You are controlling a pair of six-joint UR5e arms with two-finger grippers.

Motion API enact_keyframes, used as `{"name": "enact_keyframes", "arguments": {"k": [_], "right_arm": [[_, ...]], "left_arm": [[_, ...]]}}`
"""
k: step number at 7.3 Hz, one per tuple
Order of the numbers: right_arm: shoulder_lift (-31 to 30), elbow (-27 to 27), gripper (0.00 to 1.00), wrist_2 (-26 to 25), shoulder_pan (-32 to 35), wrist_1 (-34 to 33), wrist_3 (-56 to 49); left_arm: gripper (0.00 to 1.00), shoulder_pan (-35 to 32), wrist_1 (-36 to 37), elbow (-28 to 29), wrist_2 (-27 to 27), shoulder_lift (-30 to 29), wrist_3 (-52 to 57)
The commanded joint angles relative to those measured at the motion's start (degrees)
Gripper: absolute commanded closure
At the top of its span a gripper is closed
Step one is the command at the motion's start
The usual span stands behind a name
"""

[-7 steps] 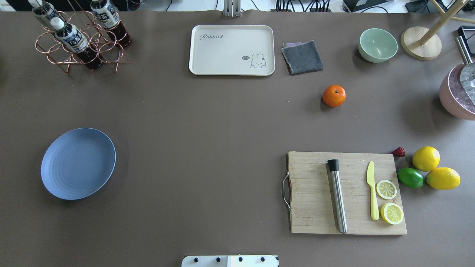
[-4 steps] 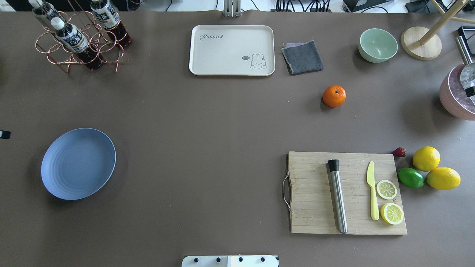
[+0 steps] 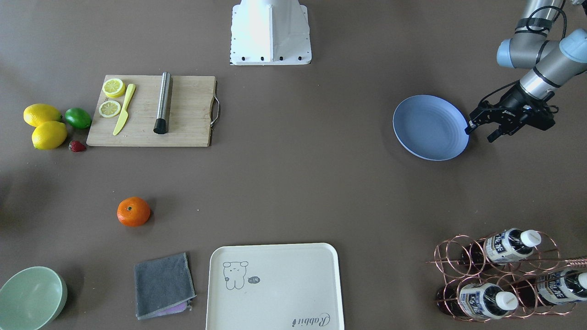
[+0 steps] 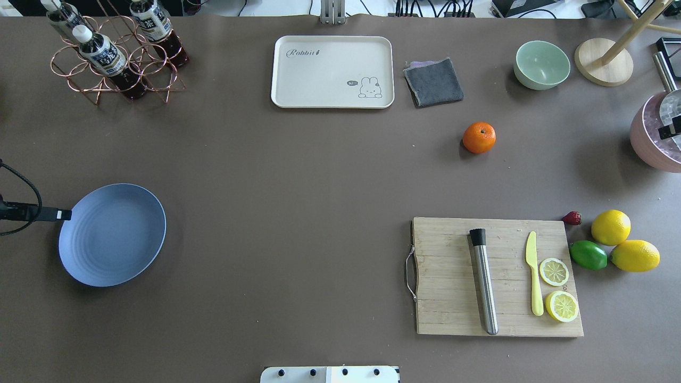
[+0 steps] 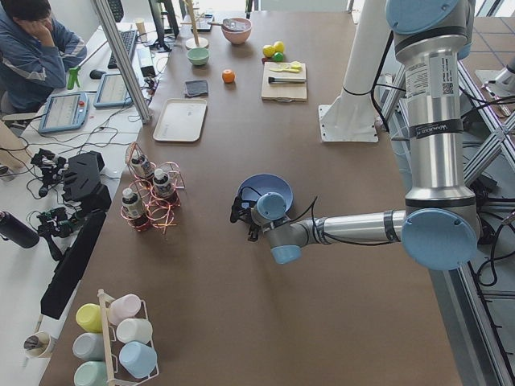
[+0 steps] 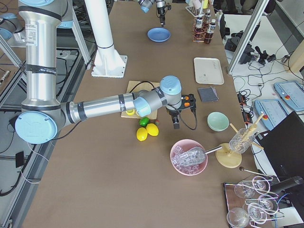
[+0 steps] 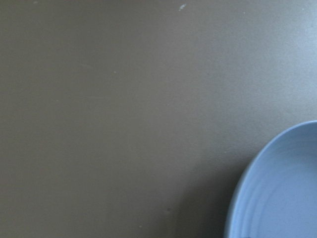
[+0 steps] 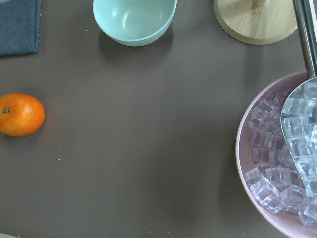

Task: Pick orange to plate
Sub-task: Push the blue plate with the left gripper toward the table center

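The orange rests on the brown table right of centre, alone; it also shows as the orange and at the left edge of the right wrist view. The blue plate lies bare at the left. My left gripper hovers open at the plate's outer rim, nothing between its fingers; the left wrist view holds only the plate's edge. My right gripper barely enters at the right edge, well to the right of the orange; it is open.
A cutting board carries a steel muddler, yellow knife and lemon slices. Lemons and a lime sit beside it. At the back: cream tray, grey cloth, green bowl, pink ice bowl, bottle rack.
My left gripper has come in from the left edge up to the plate's rim. The right gripper has moved only a little. The orange has not moved.
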Motion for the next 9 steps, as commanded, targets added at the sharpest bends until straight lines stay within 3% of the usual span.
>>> {"name": "enact_keyframes", "arguments": {"k": [1,2,4,5,6,7,9], "right_arm": [[0.0,-0.1,0.00,0.0,-0.1,0.0,0.0],[0.0,-0.1,0.00,0.0,-0.2,0.0,0.0],[0.0,-0.1,0.00,0.0,-0.2,0.0,-0.2],[0.0,-0.1,0.00,0.0,-0.2,0.0,-0.3],[0.0,-0.1,0.00,0.1,-0.2,0.0,-0.3],[0.0,-0.1,0.00,0.1,-0.2,0.0,-0.3],[-0.1,-0.1,0.00,0.2,-0.2,0.1,-0.3]], "left_arm": [[0.36,1.3,-0.4,0.0,0.1,-0.8,-0.3],[0.56,1.7,-0.9,-0.1,0.1,-0.7,-0.2],[0.80,2.5,-1.7,-0.1,0.1,-0.7,-0.2],[1.00,2.5,-2.6,0.0,0.1,-0.5,-0.4],[1.00,2.5,-2.9,-0.6,-0.1,-0.2,-0.6],[1.00,2.1,-3.0,-1.8,-4.7,-0.2,-0.9],[1.00,-4.6,-2.0,-5.6,-13.8,-4.6,-14.2]]}}
